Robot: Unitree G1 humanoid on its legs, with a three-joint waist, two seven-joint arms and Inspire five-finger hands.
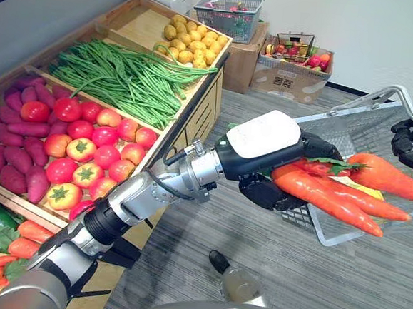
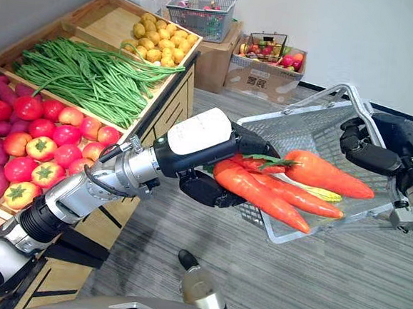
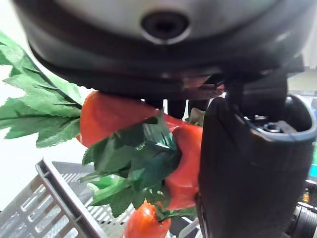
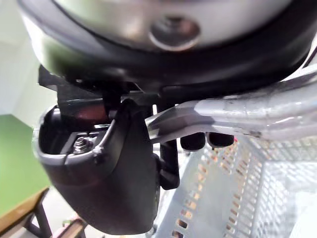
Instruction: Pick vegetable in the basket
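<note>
My left hand (image 2: 202, 187) curls tight round a bunch of carrots (image 2: 275, 196), holding them over the near rim of the wire basket (image 2: 294, 129); my right hand (image 2: 368, 149) wraps the basket's handle (image 4: 237, 116).

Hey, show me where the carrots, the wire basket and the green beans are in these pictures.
carrots (image 1: 332, 199), left eye view, on the middle of the lowest carrot's orange body.
wire basket (image 1: 335, 129), left eye view, on its mesh side wall.
green beans (image 1: 126, 80), left eye view, on the middle of the pile.
</note>
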